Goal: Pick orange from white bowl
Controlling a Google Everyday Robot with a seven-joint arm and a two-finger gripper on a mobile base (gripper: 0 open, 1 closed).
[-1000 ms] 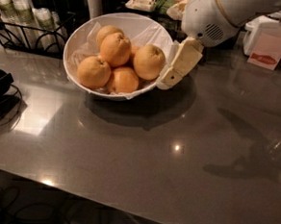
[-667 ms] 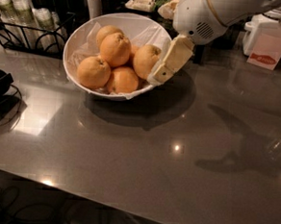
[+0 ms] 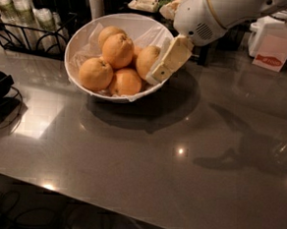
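Grey worktop point(image 3: 131, 155) carried the bowl point(image 3: 140, 23); the pincer point(image 3: 168, 61) had slid leftwards over its rim against the nearest orange point(image 3: 146, 59) (spread wide), so grasping looked imminent.

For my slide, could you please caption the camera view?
Gripper at the rim of the white bowl, beside an orange.

No words or numbers can be read anywhere. The pink carton point(image 3: 272, 52) at the back right of the counter point(image 3: 129, 174) carries a dark red mark, not legible. The jaws hang over the right rim of the white bowl point(image 3: 140, 23), beside an orange point(image 3: 146, 61).
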